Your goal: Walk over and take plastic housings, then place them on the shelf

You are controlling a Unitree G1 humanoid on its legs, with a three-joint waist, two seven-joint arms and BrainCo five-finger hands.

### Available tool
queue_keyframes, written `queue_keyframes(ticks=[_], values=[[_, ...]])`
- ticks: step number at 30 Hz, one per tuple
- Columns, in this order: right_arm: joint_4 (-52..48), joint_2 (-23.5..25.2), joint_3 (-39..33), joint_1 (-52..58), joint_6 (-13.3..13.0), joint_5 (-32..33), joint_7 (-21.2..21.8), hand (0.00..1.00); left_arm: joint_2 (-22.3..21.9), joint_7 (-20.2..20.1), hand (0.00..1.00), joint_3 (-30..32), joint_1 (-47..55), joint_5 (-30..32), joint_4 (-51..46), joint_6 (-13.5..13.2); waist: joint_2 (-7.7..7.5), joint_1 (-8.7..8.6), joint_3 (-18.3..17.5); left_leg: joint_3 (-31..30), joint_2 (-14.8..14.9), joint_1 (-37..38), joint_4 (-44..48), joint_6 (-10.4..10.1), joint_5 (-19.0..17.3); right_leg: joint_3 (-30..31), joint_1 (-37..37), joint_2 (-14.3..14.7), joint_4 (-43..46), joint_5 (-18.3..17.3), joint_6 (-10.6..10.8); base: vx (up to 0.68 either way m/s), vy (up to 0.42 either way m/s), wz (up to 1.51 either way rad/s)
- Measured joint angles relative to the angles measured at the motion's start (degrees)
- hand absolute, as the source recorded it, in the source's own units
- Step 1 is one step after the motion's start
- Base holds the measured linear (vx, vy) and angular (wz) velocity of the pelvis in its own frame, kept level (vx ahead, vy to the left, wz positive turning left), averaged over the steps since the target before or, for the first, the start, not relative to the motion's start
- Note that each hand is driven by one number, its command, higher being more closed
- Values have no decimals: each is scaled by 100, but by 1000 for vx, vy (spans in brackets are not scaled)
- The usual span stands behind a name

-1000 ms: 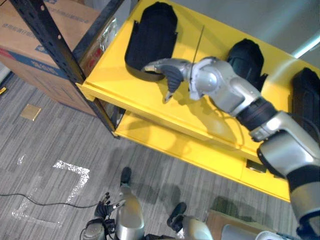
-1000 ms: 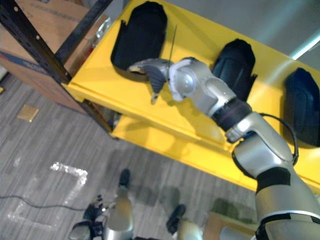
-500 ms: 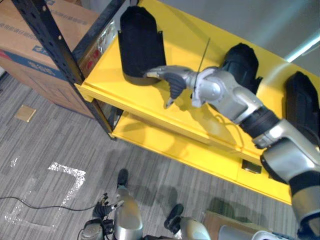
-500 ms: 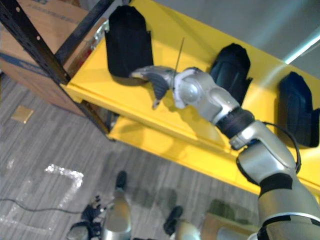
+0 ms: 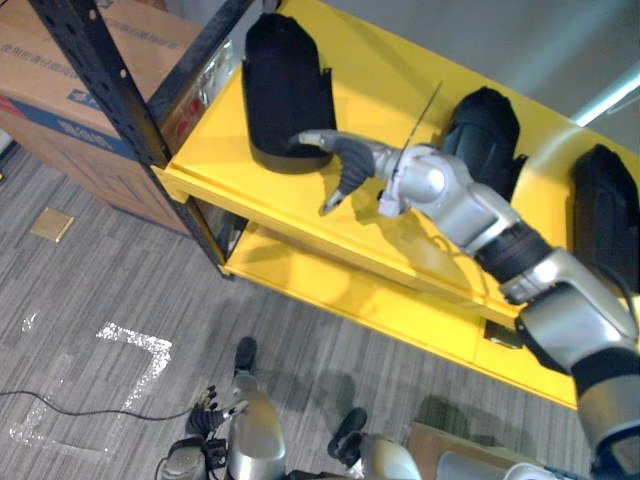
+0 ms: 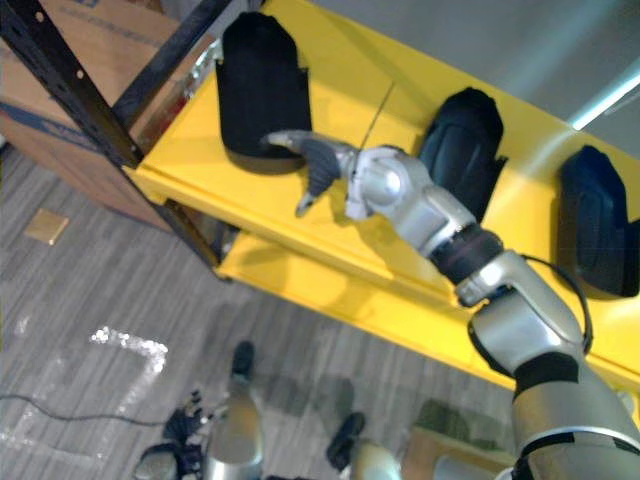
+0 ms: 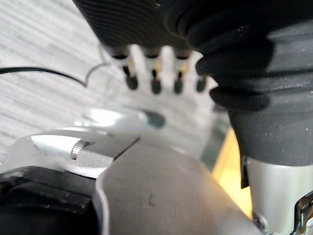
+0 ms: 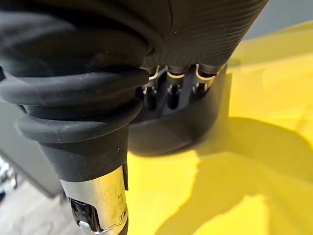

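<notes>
Three black plastic housings lie on the top yellow shelf [image 5: 262, 188]: a left housing [image 5: 280, 85], a middle housing [image 5: 487, 128] and a right housing [image 5: 606, 200]. My right hand [image 5: 352, 160] reaches across the shelf to the left housing. Its straight fingers [image 8: 171, 90] rest against that housing's near rim [image 8: 181, 129], and its thumb points down and away from the housing. It is open and nothing is gripped. My left hand [image 5: 207, 412] hangs low over the floor, fingers [image 7: 154, 78] relaxed and holding nothing.
A black rack upright [image 5: 105, 85] stands at the shelf's left corner, with a large cardboard box [image 5: 50, 70] behind it. A lower yellow shelf [image 5: 400, 300] juts out beneath. On the grey floor lie a small cardboard scrap [image 5: 50, 224] and worn tape marks [image 5: 135, 345].
The left housing has turned from slanted to nearly straight and slid toward the shelf's back left corner. My right hand's fingers stay at its near end. The view has shifted slightly.
</notes>
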Motion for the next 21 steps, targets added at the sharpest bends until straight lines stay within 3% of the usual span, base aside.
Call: queue_keyframes(ticks=[5,14,21], values=[[138,128,-63,6,260,-244,-208,0,-114,-6,0,-6,2,-5,-24,-1,194,4,58,-24,-1,-3,0,17,10,-11,-7,-8,62,-37,5,0,0,1],[534,428,-260,10,106,-478,-579,0,-126,-9,0,-19,0,-9,-31,-2,301,16,123,-43,0,-4,1,15,17,-23,-16,-17,115,-81,-3,0,0,0],[585,719,-263,1,236,-845,-883,0,-151,-9,0,-166,-4,-13,-78,-40,478,63,227,-71,-4,-5,1,39,1,-42,-26,-32,185,-142,-2,0,0,0]])
